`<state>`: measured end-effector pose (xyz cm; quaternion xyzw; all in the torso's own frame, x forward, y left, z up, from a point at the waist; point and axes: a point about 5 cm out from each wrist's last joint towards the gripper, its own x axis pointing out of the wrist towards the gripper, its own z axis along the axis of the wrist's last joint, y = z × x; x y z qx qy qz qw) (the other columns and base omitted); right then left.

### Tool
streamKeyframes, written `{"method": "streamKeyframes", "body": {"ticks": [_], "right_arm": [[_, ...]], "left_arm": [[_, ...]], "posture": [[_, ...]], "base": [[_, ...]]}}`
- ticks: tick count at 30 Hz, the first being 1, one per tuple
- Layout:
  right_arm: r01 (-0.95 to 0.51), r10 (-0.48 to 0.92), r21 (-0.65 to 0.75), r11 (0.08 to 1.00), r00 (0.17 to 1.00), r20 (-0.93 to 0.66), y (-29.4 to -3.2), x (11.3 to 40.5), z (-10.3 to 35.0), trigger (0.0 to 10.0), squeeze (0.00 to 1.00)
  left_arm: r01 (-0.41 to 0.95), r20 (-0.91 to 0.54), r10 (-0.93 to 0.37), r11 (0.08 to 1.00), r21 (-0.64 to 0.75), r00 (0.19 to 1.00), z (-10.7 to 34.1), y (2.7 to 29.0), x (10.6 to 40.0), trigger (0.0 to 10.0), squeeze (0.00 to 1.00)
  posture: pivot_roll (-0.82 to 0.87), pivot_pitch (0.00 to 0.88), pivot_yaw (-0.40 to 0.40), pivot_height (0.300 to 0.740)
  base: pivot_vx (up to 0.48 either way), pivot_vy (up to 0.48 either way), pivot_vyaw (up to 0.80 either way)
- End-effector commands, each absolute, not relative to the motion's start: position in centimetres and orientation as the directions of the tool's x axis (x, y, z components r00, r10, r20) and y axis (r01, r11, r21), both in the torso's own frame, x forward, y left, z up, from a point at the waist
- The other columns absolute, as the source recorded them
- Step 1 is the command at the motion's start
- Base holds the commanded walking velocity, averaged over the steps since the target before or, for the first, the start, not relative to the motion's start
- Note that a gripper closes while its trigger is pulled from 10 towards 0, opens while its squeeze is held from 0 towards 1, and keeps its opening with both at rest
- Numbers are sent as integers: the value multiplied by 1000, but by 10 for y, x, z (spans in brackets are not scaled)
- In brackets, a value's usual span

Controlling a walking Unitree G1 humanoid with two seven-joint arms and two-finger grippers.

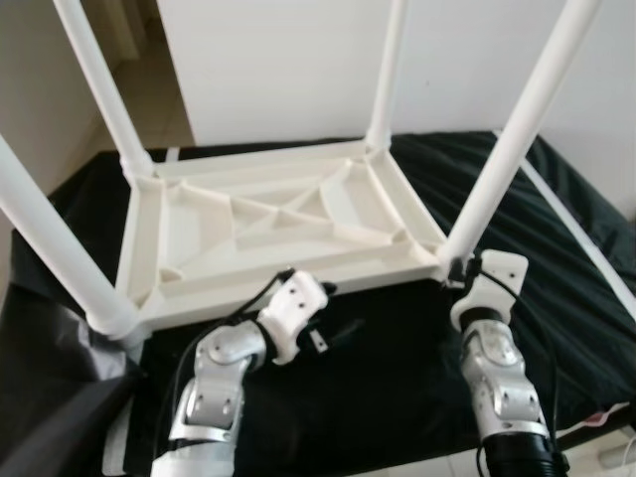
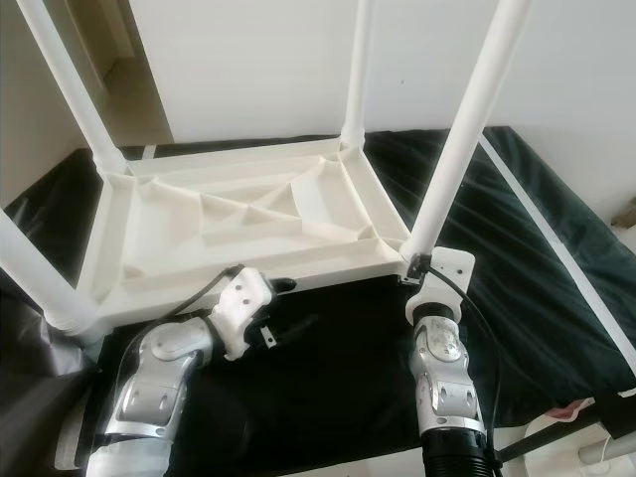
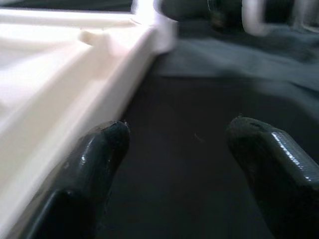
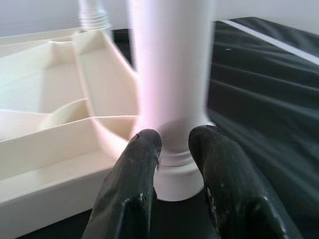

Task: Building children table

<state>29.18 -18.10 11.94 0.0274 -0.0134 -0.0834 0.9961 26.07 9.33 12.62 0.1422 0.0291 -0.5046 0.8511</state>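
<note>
A white plastic children's table (image 1: pixel 199 234) lies upside down on a black cloth, its legs pointing up. My right gripper (image 4: pixel 174 139) is at the foot of the near right leg (image 1: pixel 507 149), its fingers slightly apart against the leg's collar (image 4: pixel 174 179), not around it. My left gripper (image 3: pixel 177 132) hovers open just above the cloth along the tabletop's near rim (image 3: pixel 75 124), with nothing between its fingers. In the left eye view the left gripper (image 1: pixel 333 333) is in front of the rim's middle.
The near left leg (image 1: pixel 50 238), far left leg (image 1: pixel 104 84) and far right leg (image 1: pixel 388 75) stand upright around the arms. The black cloth (image 1: pixel 397 388) runs to the surface's front edge. A white wall (image 1: pixel 298 60) is behind; bare floor (image 1: pixel 159 99) lies at back left.
</note>
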Motion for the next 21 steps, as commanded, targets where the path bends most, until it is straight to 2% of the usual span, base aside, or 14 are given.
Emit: {"method": "streamKeyframes", "body": {"ticks": [1,3,7,9,12,15,16,19,21], "right_arm": [[128,-129,60,990,991,20,-181,289,117,10000,0],[123,-125,61,991,992,19,-181,289,116,10000,0],[114,-115,54,992,993,14,-181,290,116,10000,0],[113,-114,53,992,993,14,-181,291,115,10000,0],[144,-145,46,989,989,19,-189,294,117,10000,0],[165,-166,42,985,986,22,-197,297,118,10000,0],[165,-166,42,985,986,22,-197,297,118,10000,0],[178,-178,28,984,984,23,-206,302,120,10000,0],[179,-180,26,983,983,23,-208,303,120,10000,0]], "left_arm": [[883,-214,-858,437,171,466,127,109,257,10000,0],[883,-220,-857,441,160,467,128,112,257,10000,0],[905,-257,-867,414,100,426,133,146,247,10000,0],[905,-266,-866,415,88,423,134,154,244,10000,0],[857,-297,-808,506,95,509,136,186,243,10000,0],[828,-302,-775,551,105,554,141,208,237,10000,0],[828,-302,-775,551,105,554,141,208,237,10000,0],[773,-322,-712,622,124,624,145,239,229,10000,0],[764,-326,-701,633,127,635,146,244,228,10000,0]], "posture": [[7,15,-29,740],[7,15,-29,740],[20,18,-30,740],[20,18,-30,740],[32,22,-31,740],[43,23,-35,740],[43,23,-35,740],[62,21,-45,740],[62,21,-45,740]], "base": [[0,0,0],[0,0,0],[0,0,0],[0,0,0],[0,0,0],[0,0,0],[0,0,0],[0,0,0],[0,0,0]]}}
